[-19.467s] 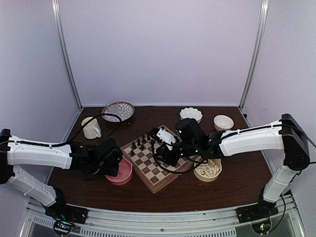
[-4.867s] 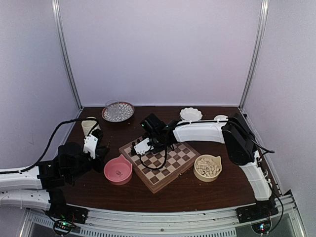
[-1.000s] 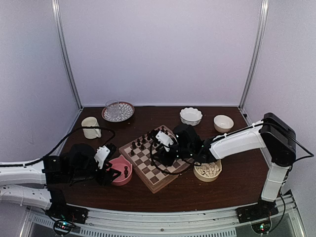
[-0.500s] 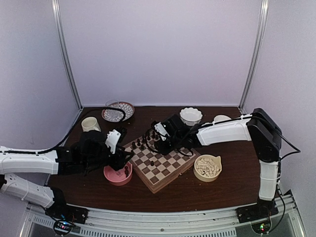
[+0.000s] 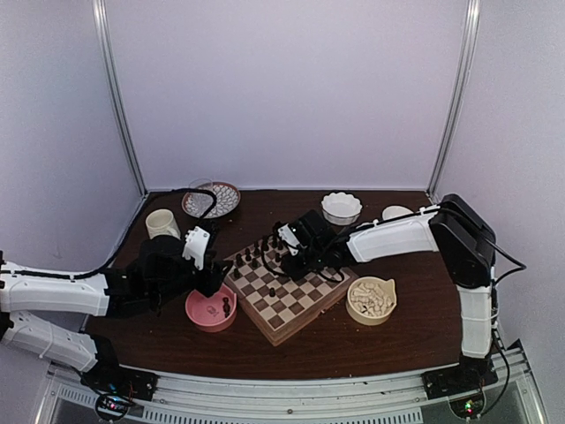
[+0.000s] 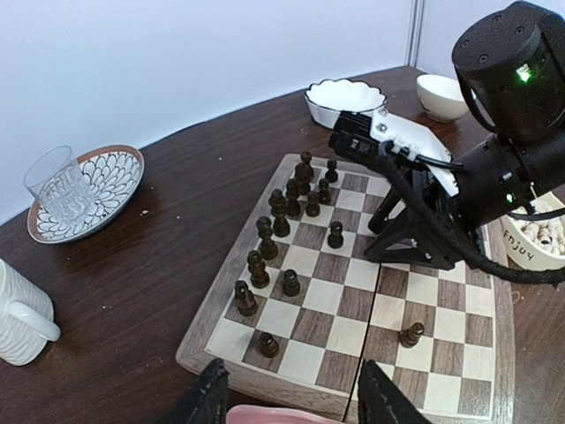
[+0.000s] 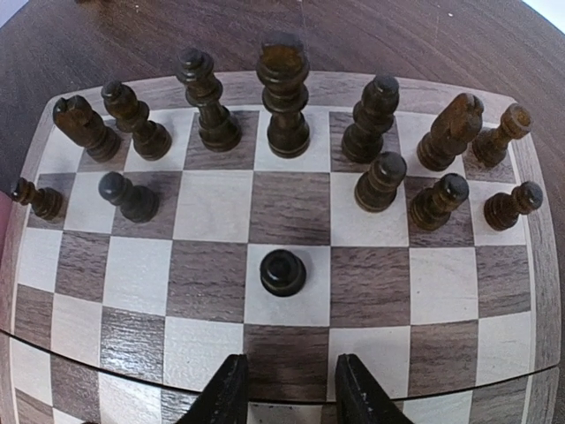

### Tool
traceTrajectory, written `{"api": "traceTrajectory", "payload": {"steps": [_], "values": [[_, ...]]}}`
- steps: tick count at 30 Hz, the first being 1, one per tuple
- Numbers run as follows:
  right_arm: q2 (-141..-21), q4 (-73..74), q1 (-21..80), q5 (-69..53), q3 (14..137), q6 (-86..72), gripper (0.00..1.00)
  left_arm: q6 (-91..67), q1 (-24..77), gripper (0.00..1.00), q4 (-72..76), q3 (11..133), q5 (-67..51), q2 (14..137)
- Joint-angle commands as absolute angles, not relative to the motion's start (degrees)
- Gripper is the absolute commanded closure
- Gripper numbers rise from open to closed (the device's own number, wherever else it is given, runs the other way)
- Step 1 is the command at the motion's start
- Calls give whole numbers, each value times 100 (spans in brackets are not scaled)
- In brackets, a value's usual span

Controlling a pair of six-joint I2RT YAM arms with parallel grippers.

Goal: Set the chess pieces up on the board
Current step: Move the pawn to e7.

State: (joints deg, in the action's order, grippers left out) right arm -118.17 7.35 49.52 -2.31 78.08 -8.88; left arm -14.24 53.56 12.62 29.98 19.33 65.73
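On the dark brown wooden worktop [image 5: 415, 340], the square wooden chessboard with brown and cream checks [image 5: 300, 309] lay at the middle, turned at an angle. Its thick box body looked heavy enough to stay put under a light touch. The tiny dark brown carved chess pieces [image 7: 282, 97] stood mostly in two ragged rows along its far-left edge, with one pawn [image 7: 282, 272] alone a rank nearer. They looked light, hard, smooth and top-heavy, so a nudge would likely topple one. I judged the best hold to be a pinch across the narrow stem above the base, from straight above. The left fingers [image 6: 210, 402] hung spread and empty at the board's left edge. The right fingers [image 7: 228, 393] were also apart, holding nothing, just near of the lone pawn.

At the far left, the round patterned plate [image 5: 228, 196] carried a clear glass tumbler [image 5: 201, 193]. Left of the board, the round pink bowl [image 5: 205, 325] held at least one dark piece [image 5: 225, 306]. To the right, the round tan bowl [image 5: 371, 321] was heaped with cream-white pieces [image 5: 371, 299]. I could not tell what the white scalloped bowl [image 5: 341, 208], the white mug [image 5: 161, 224] or the small cream bowl [image 5: 395, 214] held
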Motion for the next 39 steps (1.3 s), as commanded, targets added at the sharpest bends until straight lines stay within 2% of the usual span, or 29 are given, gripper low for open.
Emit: {"api": "traceTrajectory", "payload": {"steps": [1, 28, 39], "values": [[-12026, 596, 4913, -295, 7999, -828, 64, -1273, 5332, 49, 1784, 2842, 2171, 6298], [-12590, 840, 4914, 198, 8694, -460, 85, -1323, 5335, 48, 1629, 3031, 2150, 6579], [-12840, 885, 4913, 142, 9030, -433, 85, -1339, 5335, 48, 1593, 3084, 2102, 6677]]}}
